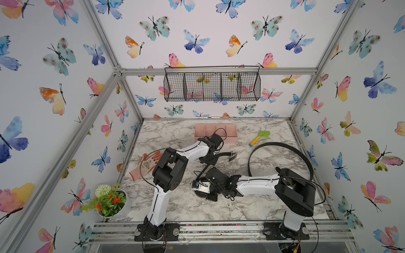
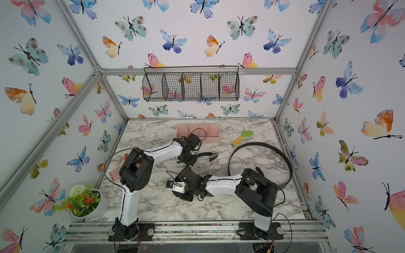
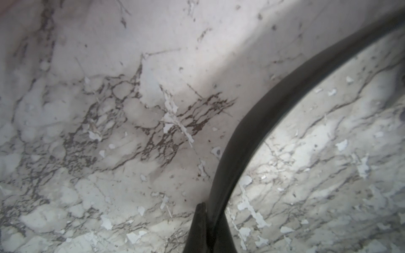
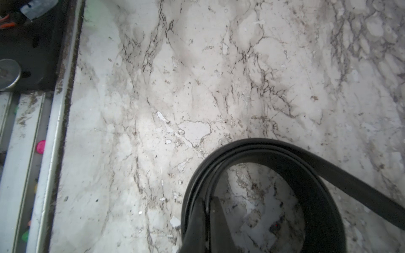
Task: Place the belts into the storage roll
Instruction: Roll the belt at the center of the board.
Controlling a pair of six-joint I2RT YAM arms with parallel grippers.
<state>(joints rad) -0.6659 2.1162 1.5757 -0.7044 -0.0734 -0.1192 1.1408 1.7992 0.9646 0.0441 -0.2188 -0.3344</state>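
Nearest, the right gripper (image 4: 207,202) is clamped on a coiled belt (image 4: 306,166) resting on the marble table (image 1: 186,208). Farther back, the left gripper (image 3: 209,210) pinches a black strap (image 3: 263,114), with its buckle (image 1: 232,156) lying just beside it. A wide belt loop (image 1: 285,146) arcs to the right, and the storage roll (image 1: 205,130) sits at the far edge.

Looks like a robot lab cell dressed up as a home. Boxed in by aluminium frame rails (image 1: 219,71) and papered with butterfly wallpaper (image 1: 195,41). Floored with a marble-print counter (image 1: 186,206), chipped and scuffed. Fitted at 6 o'clock with a slotted rail (image 1: 219,232) carrying a left arm (image 1: 160,203) and a right arm (image 1: 258,186). Hung at 12 o'clock with a wire mesh basket (image 1: 211,87); decorated at 8 o'clock with a potted plant (image 1: 109,201).
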